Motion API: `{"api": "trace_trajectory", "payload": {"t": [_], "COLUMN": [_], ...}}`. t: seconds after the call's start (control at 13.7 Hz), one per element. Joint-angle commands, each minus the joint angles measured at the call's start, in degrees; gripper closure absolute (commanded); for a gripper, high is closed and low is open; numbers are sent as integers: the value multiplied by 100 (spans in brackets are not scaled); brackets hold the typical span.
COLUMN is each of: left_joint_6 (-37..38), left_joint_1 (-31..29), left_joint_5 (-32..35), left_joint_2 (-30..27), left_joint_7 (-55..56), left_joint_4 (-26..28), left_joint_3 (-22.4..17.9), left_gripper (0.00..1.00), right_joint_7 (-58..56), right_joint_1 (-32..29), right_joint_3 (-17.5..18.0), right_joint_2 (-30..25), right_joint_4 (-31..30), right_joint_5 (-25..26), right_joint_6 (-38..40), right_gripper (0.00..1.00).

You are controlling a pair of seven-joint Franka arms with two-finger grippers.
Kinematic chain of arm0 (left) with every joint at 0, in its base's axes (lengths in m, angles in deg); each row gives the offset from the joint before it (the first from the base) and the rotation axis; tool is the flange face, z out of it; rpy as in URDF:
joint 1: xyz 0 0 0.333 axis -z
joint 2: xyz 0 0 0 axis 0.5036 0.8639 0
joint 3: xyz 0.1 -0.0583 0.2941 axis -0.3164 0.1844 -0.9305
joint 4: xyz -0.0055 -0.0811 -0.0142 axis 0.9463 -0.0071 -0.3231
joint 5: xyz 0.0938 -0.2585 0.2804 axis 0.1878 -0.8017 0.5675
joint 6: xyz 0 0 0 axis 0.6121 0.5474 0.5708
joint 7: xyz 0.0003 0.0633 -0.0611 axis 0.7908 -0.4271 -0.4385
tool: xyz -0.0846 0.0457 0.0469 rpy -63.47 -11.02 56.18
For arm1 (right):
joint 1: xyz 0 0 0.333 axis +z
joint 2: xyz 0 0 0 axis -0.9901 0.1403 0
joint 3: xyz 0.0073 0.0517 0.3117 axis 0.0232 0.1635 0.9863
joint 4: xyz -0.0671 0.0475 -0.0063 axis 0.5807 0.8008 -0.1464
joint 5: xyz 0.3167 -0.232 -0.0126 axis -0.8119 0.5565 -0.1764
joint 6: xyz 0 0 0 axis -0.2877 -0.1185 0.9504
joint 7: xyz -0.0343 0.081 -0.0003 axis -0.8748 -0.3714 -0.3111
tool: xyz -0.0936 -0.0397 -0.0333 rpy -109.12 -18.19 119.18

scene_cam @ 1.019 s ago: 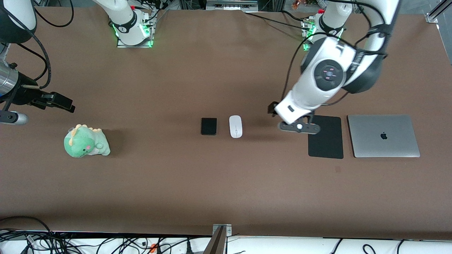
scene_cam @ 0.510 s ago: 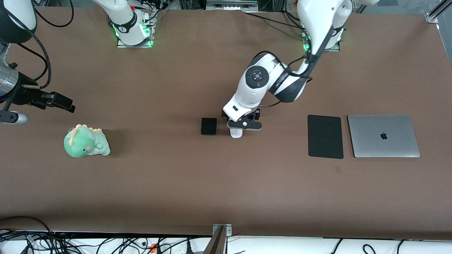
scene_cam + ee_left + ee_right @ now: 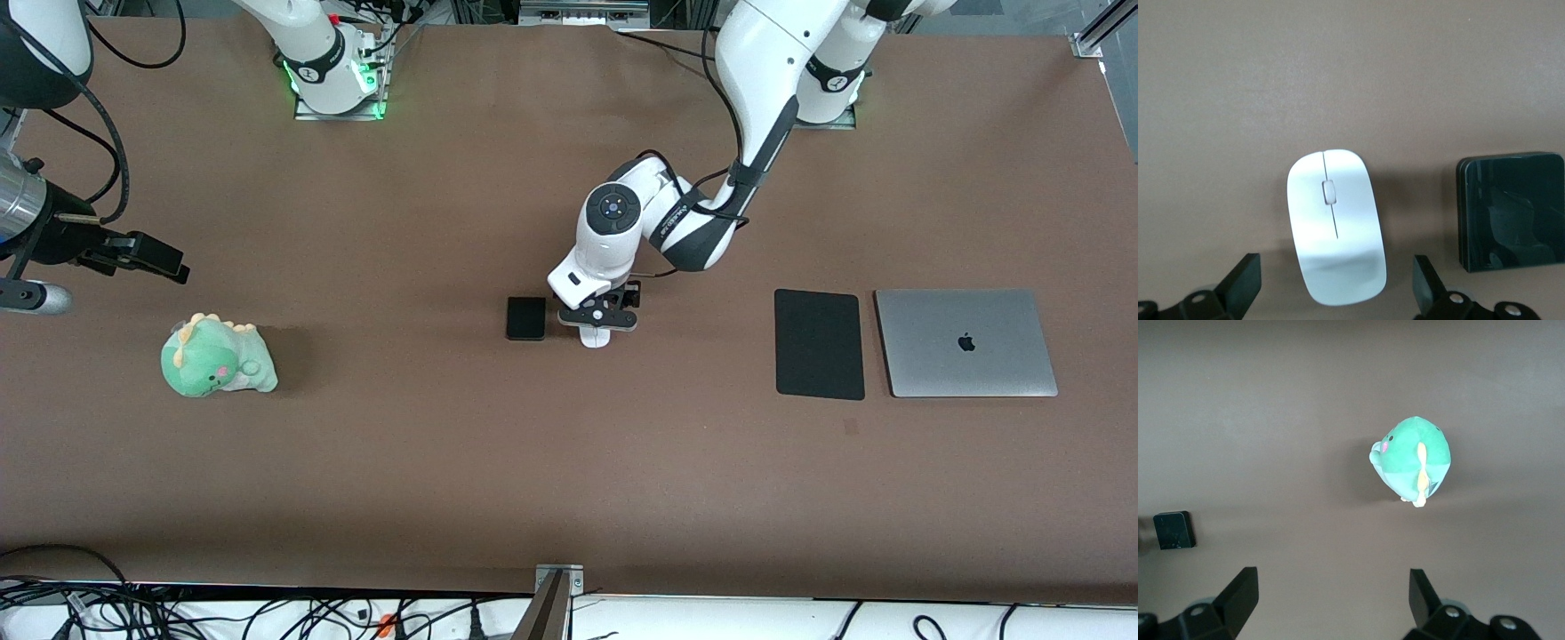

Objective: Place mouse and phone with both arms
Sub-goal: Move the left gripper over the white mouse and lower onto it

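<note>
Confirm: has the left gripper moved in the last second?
Yes. The left gripper has come from over the black pad to over the mouse, beside the phone, fingers open.

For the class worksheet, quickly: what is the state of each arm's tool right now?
Left tool: open, over the mouse, holding nothing.
Right tool: open, empty, waiting above the table.

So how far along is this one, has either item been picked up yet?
Neither. The mouse and phone lie side by side on the table. The left gripper hangs open over the mouse, not gripping. The right gripper waits open near the plush dinosaur. Both placements remain.
</note>
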Motion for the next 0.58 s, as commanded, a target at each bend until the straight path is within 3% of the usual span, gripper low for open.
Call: {"api": "trace_trajectory", "payload": {"t": [0.0,0.44,0.51], "left_joint_6": [-316,-624,-625], "left_joint_1": [81,81,64], "left_joint_5": [151,160,160], "left_joint_2": [203,485,477], "left_joint_7": [256,398,398], "left_joint_4": [-99,-99,-108], "left_joint_3": [-90,-98,-90], "left_gripper": [0,0,37], "right_joint_7": [15,24,24], "right_joint_1": [-3,-3,-3], "right_joint_3": [25,16,16], "right_joint_2": [-63,-63,-63], "right_joint_4": [43,43,43], "right_joint_5": [79,62,62], "right_joint_6": [113,113,113], "right_gripper": [0,0,0]}}
